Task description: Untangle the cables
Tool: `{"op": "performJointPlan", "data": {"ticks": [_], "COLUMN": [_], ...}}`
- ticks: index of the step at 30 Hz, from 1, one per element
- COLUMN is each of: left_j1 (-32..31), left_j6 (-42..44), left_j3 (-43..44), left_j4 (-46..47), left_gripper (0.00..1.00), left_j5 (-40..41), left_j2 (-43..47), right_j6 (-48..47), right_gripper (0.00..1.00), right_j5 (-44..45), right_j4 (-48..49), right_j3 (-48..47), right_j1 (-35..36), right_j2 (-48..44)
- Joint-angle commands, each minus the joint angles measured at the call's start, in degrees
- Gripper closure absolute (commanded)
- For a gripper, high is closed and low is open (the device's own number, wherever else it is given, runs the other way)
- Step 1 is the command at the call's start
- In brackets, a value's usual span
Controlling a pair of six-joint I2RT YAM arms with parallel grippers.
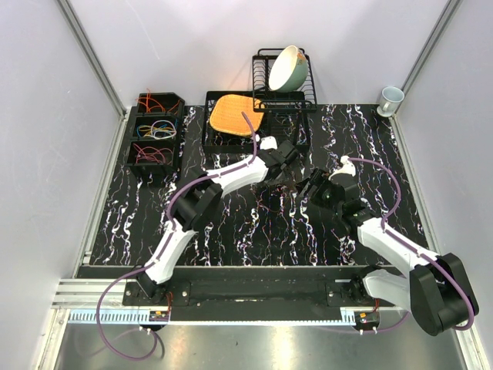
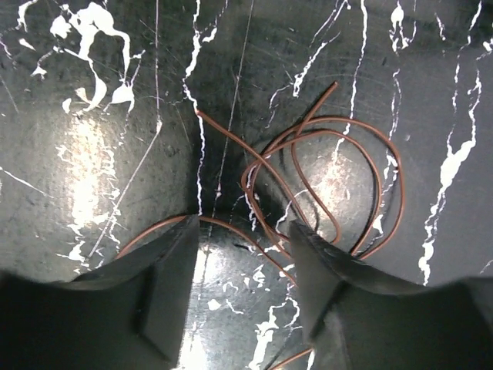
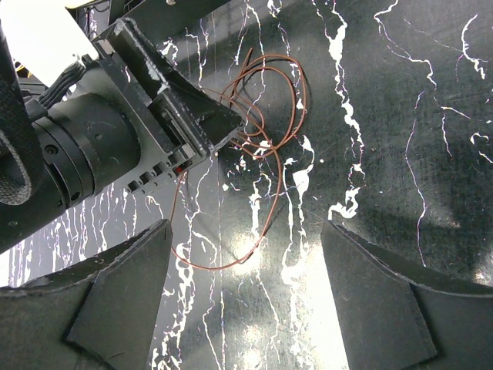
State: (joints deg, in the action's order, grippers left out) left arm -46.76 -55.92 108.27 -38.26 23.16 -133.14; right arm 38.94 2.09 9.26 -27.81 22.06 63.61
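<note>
Cable point(image 2: 308, 189), brown-red, lies coiled on the table point(image 1: 231, 231) near frame centre. Left fingers point(image 2: 166, 285) straddle one strand, narrowly apart, not clamped. Right fingers point(image 3: 123, 293) stand wide. Upper left, three black bins point(image 1: 154, 171) hold orange, yellow-blue and red cables point(image 1: 158, 129).

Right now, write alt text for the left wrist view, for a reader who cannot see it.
A thin reddish-brown cable lies in loose, overlapping loops on a black, white-veined table. At the bottom edge, the left arm's two dark jaws stand apart, with one strand of the cable running across the gap between them.
</note>
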Motion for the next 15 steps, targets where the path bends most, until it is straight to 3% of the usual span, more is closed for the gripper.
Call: {"op": "performJointPlan", "data": {"ticks": [1,10,15], "left_j1": [1.06,4.74,8.62], "left_j6": [1.25,9.24,16.19], "left_j3": [-2.78,-20.0,-24.59], "left_j4": [-0.76,2.04,3.28], "left_gripper": [0.48,0.4,0.39], "left_j5": [3.64,9.89,9.62], "left_j2": [2.88,15.27,21.24], "right_j6": [0.26,0.17,0.09], "right_gripper": [0.16,0.16,0.16], "right_j5": [0.55,0.37,0.2], "right_j4": [2.79,2.78,2.78], "right_j3": [-0.22,-0.49,-0.66], "right_j1": [-0.27,-0.27,-0.27], "right_j2": [-0.33,0.02,0.37]}}
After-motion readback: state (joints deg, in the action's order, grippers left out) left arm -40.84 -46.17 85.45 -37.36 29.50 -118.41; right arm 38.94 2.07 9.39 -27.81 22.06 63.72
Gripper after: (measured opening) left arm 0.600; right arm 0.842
